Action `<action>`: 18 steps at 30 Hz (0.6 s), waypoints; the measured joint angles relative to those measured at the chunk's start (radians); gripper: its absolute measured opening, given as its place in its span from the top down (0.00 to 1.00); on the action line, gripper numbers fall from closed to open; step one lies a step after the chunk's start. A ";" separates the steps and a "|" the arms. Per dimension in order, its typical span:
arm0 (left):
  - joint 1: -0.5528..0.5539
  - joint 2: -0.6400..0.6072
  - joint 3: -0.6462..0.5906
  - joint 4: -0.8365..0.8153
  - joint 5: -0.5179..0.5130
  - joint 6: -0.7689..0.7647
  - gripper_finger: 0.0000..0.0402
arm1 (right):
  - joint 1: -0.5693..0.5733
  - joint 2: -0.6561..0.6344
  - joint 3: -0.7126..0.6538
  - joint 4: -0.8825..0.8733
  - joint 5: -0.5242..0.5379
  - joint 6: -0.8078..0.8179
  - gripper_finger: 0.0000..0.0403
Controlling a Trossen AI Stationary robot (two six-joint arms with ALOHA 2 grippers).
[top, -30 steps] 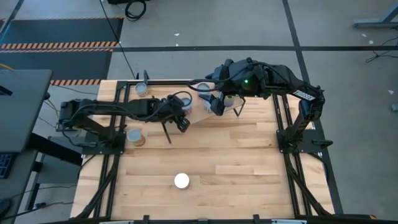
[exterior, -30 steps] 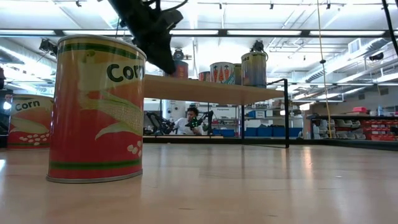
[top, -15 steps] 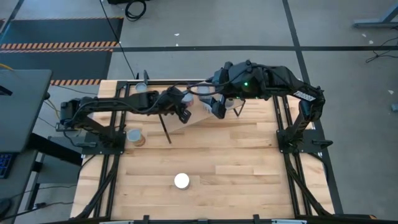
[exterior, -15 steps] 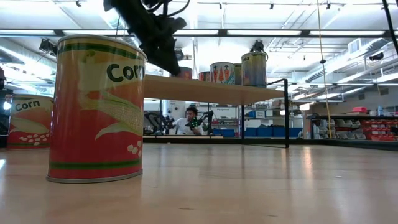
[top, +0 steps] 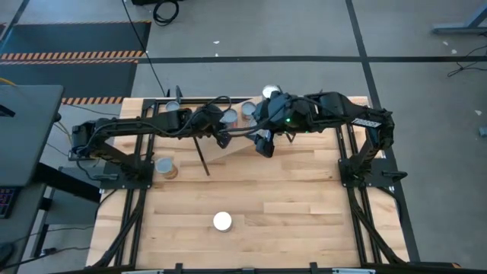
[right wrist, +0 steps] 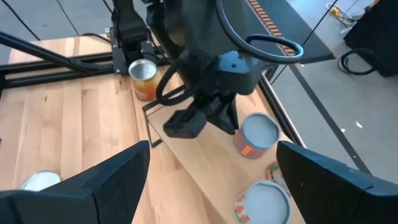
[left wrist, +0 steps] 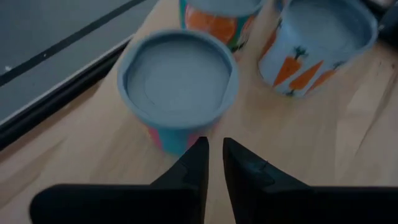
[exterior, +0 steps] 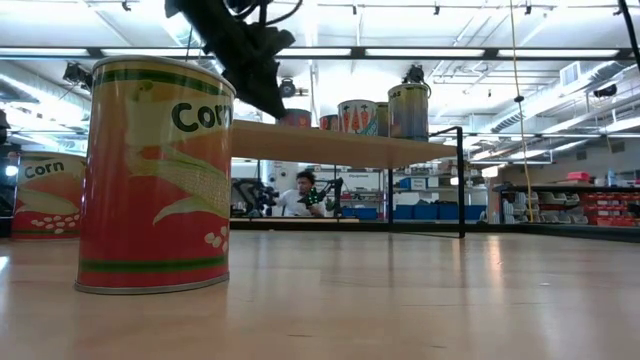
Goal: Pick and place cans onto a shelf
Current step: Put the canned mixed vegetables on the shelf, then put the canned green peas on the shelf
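evidently rigid and smooth-walled, the cans (left wrist: pixel 177 84) stood upright on the shelf (top: pixel 236 141) near the table's far edge; each likely wanted a mid-wall pinch. the left gripper (left wrist: pixel 212 163), closed and empty, hovered over one; the right gripper (top: pixel 264 143) hung open beside it.

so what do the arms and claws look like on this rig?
Both arms are dark, jointed, with looping black cables. The right arm shows a green indicator light and a white label strip. The left claw has two black tapered fingers; the right claw has broad black ones.
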 joint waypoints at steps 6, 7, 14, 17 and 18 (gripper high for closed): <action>0.004 -0.006 0.000 0.034 0.002 0.019 0.87 | 0.013 -0.001 -0.022 0.018 0.002 0.001 0.11; 0.001 -0.014 0.000 0.029 0.008 0.019 0.87 | 0.016 -0.001 -0.027 0.013 0.002 0.002 0.11; -0.117 -0.140 0.000 0.033 0.143 -0.001 0.87 | 0.094 -0.001 -0.136 0.022 0.002 -0.058 0.11; -0.229 -0.210 0.001 0.038 0.195 -0.012 0.87 | 0.150 -0.001 -0.227 0.038 0.001 -0.115 0.11; -0.271 -0.229 0.001 0.036 0.213 -0.027 0.87 | 0.166 -0.001 -0.259 0.042 0.000 -0.117 0.11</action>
